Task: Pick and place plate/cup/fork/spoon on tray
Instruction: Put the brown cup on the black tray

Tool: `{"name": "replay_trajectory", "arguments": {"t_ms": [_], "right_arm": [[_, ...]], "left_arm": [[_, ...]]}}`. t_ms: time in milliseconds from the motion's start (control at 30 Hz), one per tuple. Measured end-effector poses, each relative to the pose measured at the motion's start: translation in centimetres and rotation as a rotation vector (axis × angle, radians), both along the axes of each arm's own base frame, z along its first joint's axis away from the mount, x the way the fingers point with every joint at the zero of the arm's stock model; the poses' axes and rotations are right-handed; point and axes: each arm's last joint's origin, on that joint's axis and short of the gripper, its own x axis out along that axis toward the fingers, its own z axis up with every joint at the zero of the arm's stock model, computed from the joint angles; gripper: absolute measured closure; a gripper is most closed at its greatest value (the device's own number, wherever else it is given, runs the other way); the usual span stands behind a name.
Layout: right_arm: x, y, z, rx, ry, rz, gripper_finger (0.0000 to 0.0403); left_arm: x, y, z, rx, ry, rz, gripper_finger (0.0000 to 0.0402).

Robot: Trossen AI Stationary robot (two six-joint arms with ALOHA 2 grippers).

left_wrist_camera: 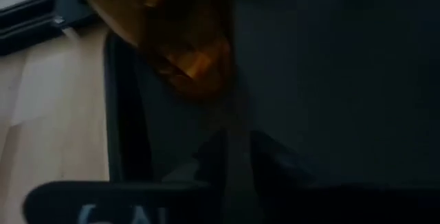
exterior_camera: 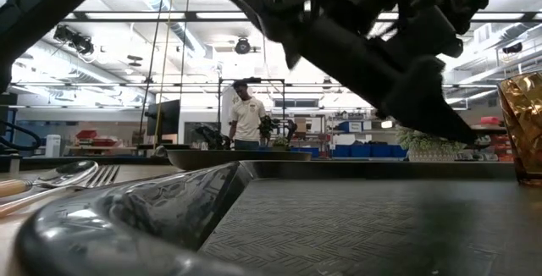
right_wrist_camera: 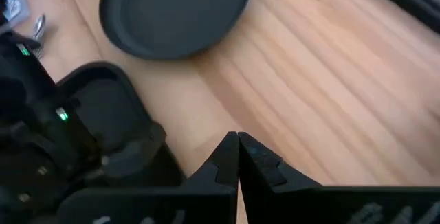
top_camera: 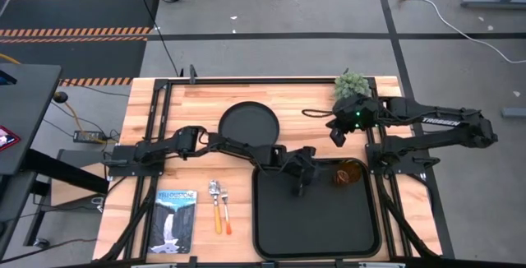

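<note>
Cup (left_wrist_camera: 180,42) just ahead of the left gripper (left_wrist_camera: 237,157): blurred amber mass in the left wrist view, top cut by the picture's edge, rim and base not readable; in the low view only a strip of it (exterior_camera: 523,128) shows, cut by the right edge. Tray (exterior_camera: 356,225) under that gripper: near rim (exterior_camera: 127,217) clear, left corners in frame in the low view. Fork (top_camera: 218,210) and spoon (top_camera: 226,212), well off to the gripper's side past the tray: too small in the high view to tell tines from bowl.
</note>
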Motion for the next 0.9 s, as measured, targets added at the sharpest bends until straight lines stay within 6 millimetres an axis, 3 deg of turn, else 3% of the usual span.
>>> {"name": "replay_trajectory", "arguments": {"t_ms": [200, 333, 633, 900], "right_arm": [[0.1, 1.1, -0.8, 0.058, 0.091, 0.04, 0.0392], [1.0, 2.0, -1.5, 0.081, 0.135, 0.075, 0.0392], [2.4, 4.3, -2.9, 0.144, 0.215, 0.106, 0.0392], [3.9, 6.1, -4.7, 0.231, 0.318, 0.105, 0.0392]], "left_arm": [[-1.7, -1.0, 1.7, 0.105, 0.13, -0.053, 0.0374], [-2.9, -1.6, 4.7, 0.16, 0.148, -0.077, 0.0393], [-6.5, -2.0, 8.4, 0.208, 0.34, -0.055, 0.0388], [-9.7, -5.3, 9.5, 0.243, 0.501, -0.115, 0.039]]}}
